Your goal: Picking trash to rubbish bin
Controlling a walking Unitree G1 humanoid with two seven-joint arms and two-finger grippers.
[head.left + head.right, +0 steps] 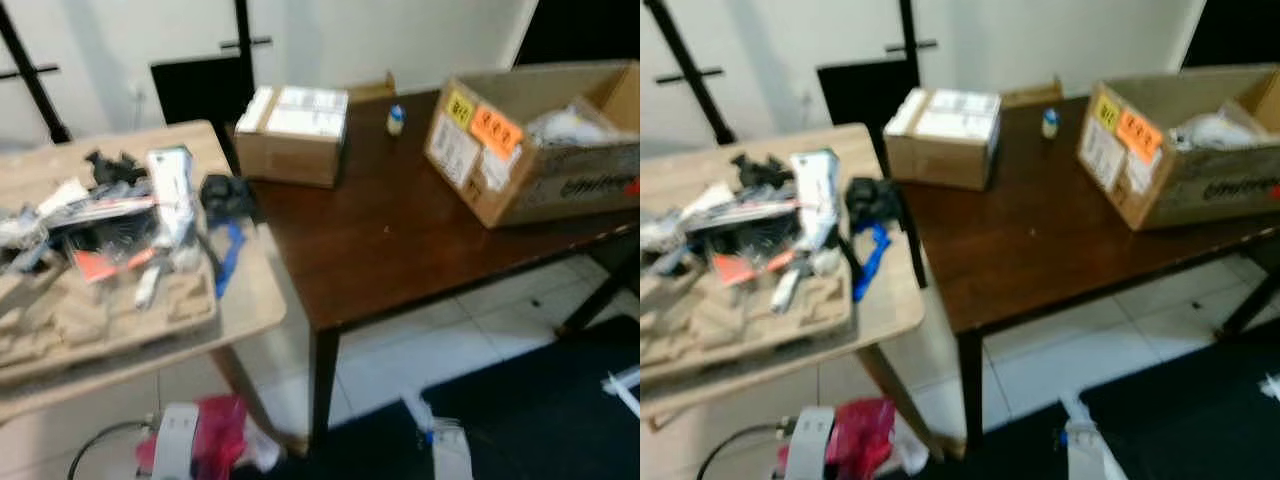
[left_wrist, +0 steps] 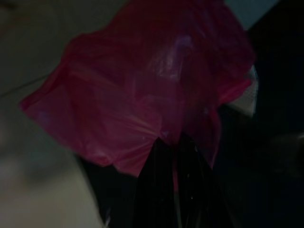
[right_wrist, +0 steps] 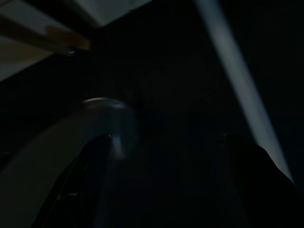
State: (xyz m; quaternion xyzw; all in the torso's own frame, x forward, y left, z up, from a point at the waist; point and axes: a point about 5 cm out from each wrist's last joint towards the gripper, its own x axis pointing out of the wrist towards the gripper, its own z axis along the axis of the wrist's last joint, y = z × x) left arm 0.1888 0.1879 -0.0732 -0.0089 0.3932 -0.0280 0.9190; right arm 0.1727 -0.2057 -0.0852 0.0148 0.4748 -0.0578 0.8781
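Observation:
A crumpled red plastic bag (image 2: 142,90) hangs from my left gripper (image 2: 173,142), whose two black fingers are shut on its lower edge. In the eye views the same red bag (image 1: 218,432) shows low down beside my left arm (image 1: 176,440), below the tan table's front edge. My right gripper (image 3: 166,161) hangs low in the dark on my right side. Its fingers (image 3: 83,185) stand well apart with nothing between them. My right arm (image 1: 448,448) shows at the bottom over the dark mat.
A tan table (image 1: 255,295) on the left carries a moulded cardboard tray (image 1: 110,310) piled with clutter. A dark brown table (image 1: 400,240) holds a sealed box (image 1: 292,135), a small bottle (image 1: 396,119) and an open box (image 1: 540,140). White tiles and a black mat (image 1: 540,410) lie below.

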